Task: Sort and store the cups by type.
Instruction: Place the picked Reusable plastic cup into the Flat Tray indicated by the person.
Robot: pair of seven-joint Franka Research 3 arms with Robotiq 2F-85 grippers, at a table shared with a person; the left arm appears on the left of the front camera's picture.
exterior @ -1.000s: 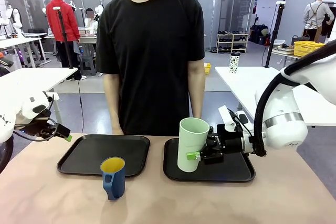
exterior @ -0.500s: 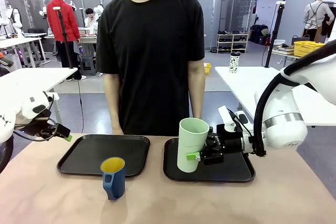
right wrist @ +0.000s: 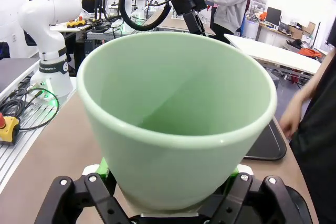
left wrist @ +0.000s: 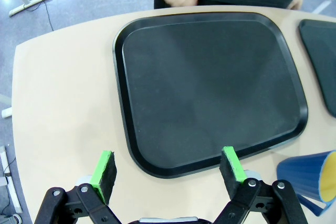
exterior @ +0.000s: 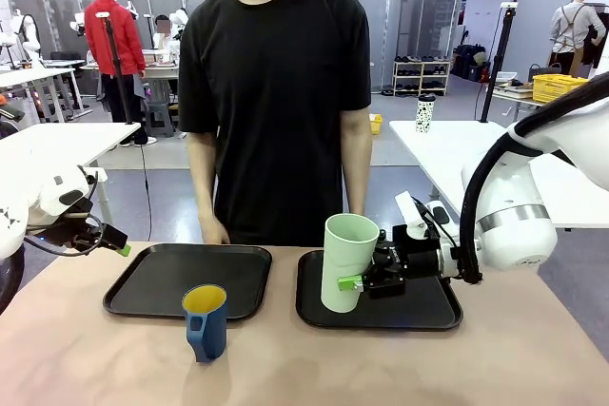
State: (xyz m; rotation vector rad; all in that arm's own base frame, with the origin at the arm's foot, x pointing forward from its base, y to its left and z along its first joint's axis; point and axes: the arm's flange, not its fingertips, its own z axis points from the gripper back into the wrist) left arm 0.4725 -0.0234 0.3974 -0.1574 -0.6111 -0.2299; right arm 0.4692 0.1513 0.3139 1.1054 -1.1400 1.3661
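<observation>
the tan table (exterior: pixel 76 358) spans the front view, and a person (exterior: pixel 276 92) in a black t-shirt stands at its far edge, 1 hand (exterior: pixel 214 232) hanging by the far rim of the left tray (exterior: pixel 152 282). 2 black trays lie side by side, the right tray (exterior: pixel 428 306) just beside the left one. the right gripper (exterior: pixel 357 280) reaches in sideways over the right tray with its jaws clamped on the lower part of the pale green tumbler (exterior: pixel 347 259), 1 green pad on each side. the tumbler tilts slightly over that tray's left half; i cannot tell whether its base touches. the left gripper (left wrist: pixel 167 167) hangs at the table's left edge, jaws spread wide and empty, pads above the near rim of the left tray. the dark blue mug (exterior: pixel 206 322) stands upright on the table just in front of the left tray, yellow inside, handle toward the robot. in the right wrist view the print on the left arm's base band (right wrist: pixel 51 67) is too small to read.
</observation>
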